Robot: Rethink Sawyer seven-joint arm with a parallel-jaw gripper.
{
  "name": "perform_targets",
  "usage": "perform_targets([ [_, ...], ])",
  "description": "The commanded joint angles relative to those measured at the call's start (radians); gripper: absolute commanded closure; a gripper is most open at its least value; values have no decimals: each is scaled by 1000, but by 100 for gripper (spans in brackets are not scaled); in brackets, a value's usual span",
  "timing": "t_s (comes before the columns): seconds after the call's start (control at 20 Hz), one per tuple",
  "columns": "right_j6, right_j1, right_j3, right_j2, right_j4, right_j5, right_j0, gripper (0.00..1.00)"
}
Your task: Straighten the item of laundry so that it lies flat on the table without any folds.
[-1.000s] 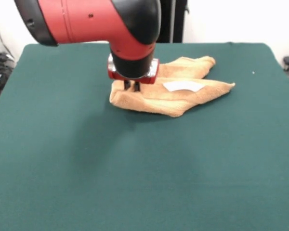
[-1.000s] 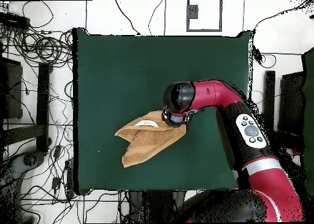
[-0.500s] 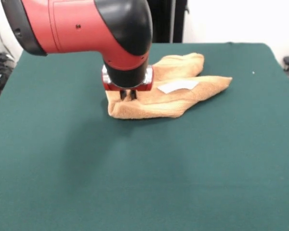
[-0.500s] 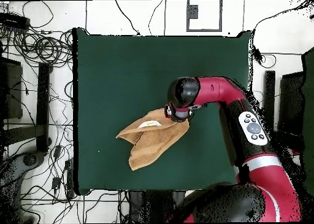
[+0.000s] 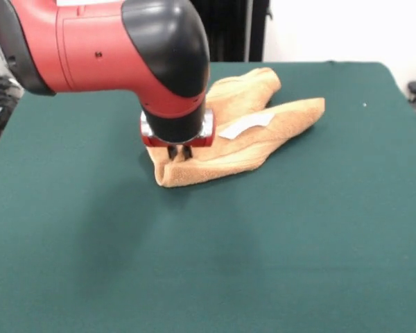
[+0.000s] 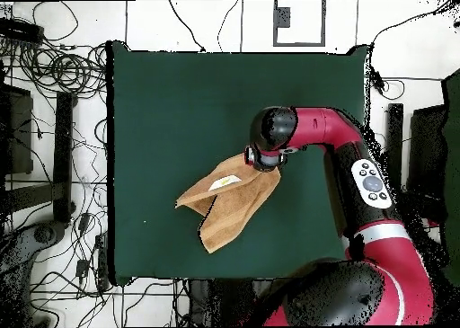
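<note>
**Towel corner pinched, still folded in a V**

I'm driving the Sawyer remotely. The gripper (image 5: 179,152) is down on the near-left corner of the orange-tan terry hand towel (image 5: 249,135), and from the front view its two dark fingers sit close together with a ridge of cloth bunched up between them, so I read it as pinching the towel corner. From overhead the arm's head hides the fingers completely.

The towel sits a bit toward the robot's side of the middle of the green table (image 5: 277,250), well away from every edge. It's nowhere near flat: two lobes fan out from the held corner like a V, clearly doubled over on itself. A white label (image 5: 244,125) lies face up on the upper layer, just beside the gripper.

Handling-wise I'd guess it's light, soft and floppy, with zero stiffness, so it'll drape and drag rather than slide as one piece. Terry on felt probably grips a fair bit, which could help the lower layer stay put while I pull the upper one. I think corners and the border edge are the sensible places to grab; a mid-panel pinch would likely catch both layers.
</note>
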Motion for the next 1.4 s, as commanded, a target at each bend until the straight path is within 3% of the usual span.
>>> perform_targets([
  [0.05, -399, 87, -143, 108, -28, -39, 8, 100],
  [0.4, -465, 148, -212, 122, -70, -73, 4, 100],
  [1.05, -479, 139, -192, 102, -125, -143, 14, 100],
  [1.1, -479, 138, -194, 98, -124, -141, 16, 0],
  [1.4, -477, 139, -200, 94, -122, -126, 19, 0],
])
